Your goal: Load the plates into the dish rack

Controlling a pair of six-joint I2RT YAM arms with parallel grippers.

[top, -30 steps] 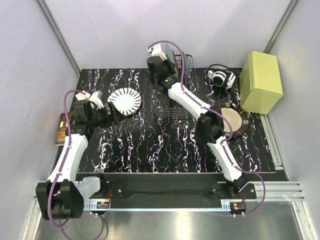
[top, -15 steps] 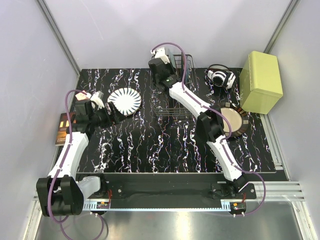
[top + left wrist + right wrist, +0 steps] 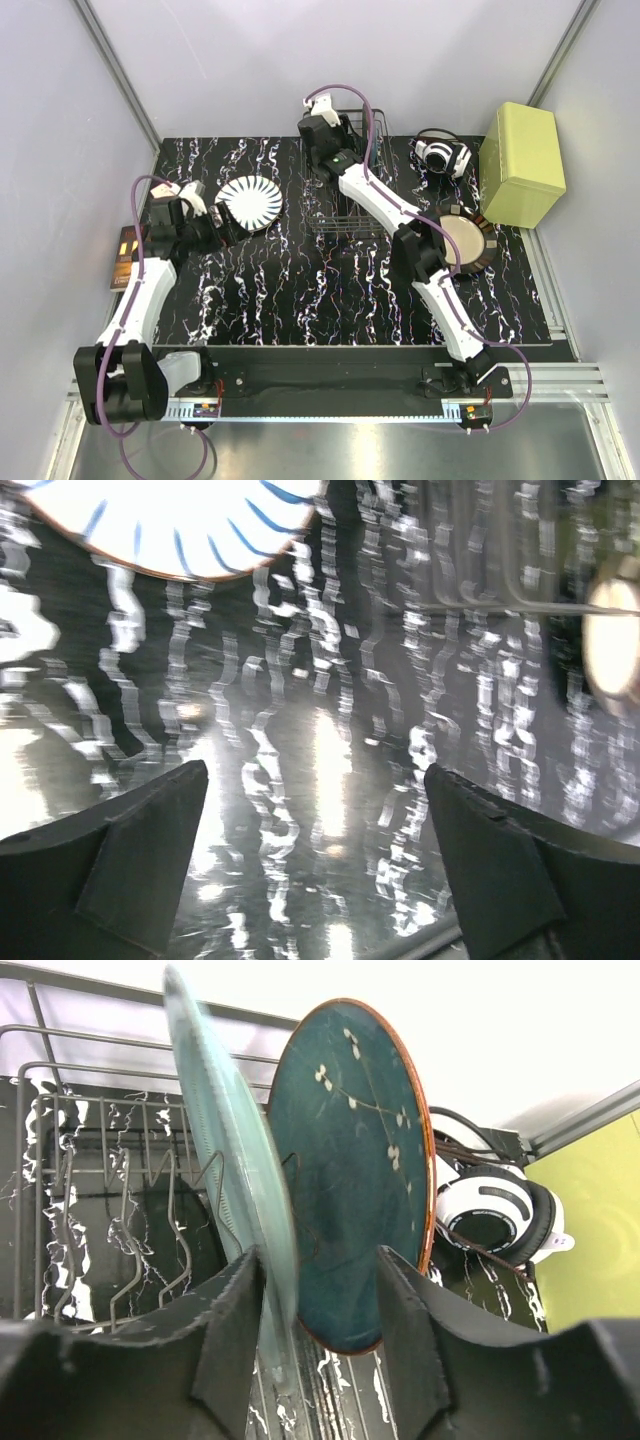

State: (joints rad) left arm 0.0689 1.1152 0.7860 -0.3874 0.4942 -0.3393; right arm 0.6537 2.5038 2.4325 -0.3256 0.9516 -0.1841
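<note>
Because the pale teal plate (image 3: 225, 1130) stands on its edge in the dish rack (image 3: 345, 215) with its foot hidden behind the fingers, I cannot tell if it sits fully in a slot. Just beside it on the right stands the brown-rimmed teal plate (image 3: 350, 1170), also upright in the rack. The right gripper (image 3: 320, 1260) is open around the lower parts of both plates. Its fingers are clearly wider apart than the thin plate, so it does not pinch anything.

I think the main risk is here. If the gripper pulls away at an angle, a finger can catch a rim and drag or tip one plate against the other. If the pale plate is not seated, it can fall over once it is free.

The striped plate (image 3: 250, 202) lies flat on the table (image 3: 300, 290) at the far left. The open, empty left gripper (image 3: 315, 780) is near it. A flat plate gives little edge to take, so the gripper may only push it along the table.

The cream plate (image 3: 466, 243) lies flat on the right, close beside the right arm, and I think the elbow could brush it.
</note>
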